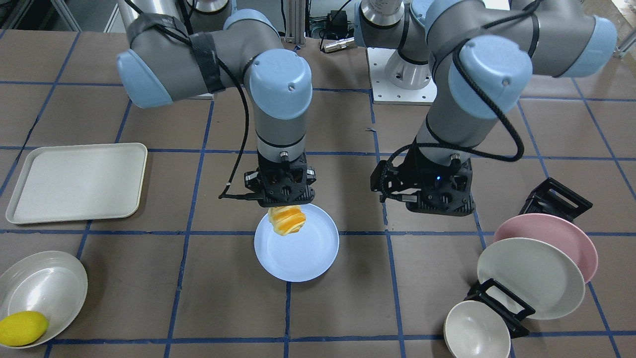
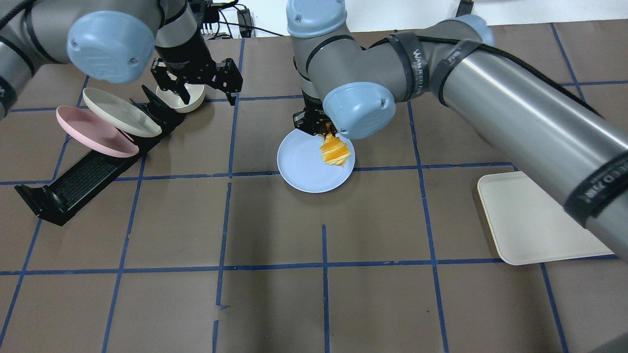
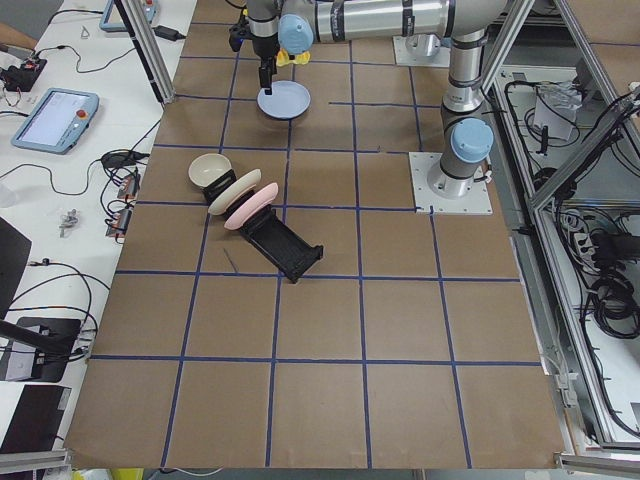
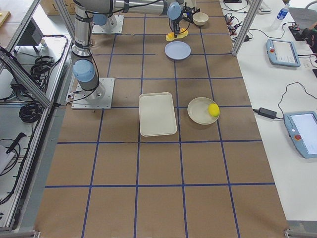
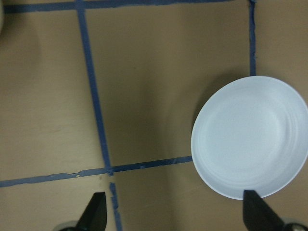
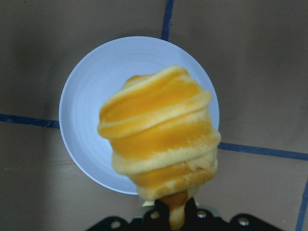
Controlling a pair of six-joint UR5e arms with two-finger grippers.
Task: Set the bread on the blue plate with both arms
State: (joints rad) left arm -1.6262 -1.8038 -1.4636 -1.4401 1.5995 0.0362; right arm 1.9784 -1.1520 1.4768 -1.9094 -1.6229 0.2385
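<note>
The right gripper has its jaws clamped on one narrow end of the bread. The roll hangs from them, striped orange and cream, in the air above the blue plate without touching it. In the front view it sits over the plate's robot-side part. In the right wrist view it covers much of the plate's middle.

The left gripper hovers over bare desk beside the plate, jaws spread wide with nothing between them. Its wrist view has the plate off to one side.

The desk is brown board marked into squares with blue tape. Around it run aluminium frame posts, cables, and white benches carrying a pendant.

A black rack on the left arm's side props up a pink plate and a white plate, with a small bowl at its end. On the right arm's side lie a cream tray and a bowl holding a lemon. All of these are well apart from the blue plate.
</note>
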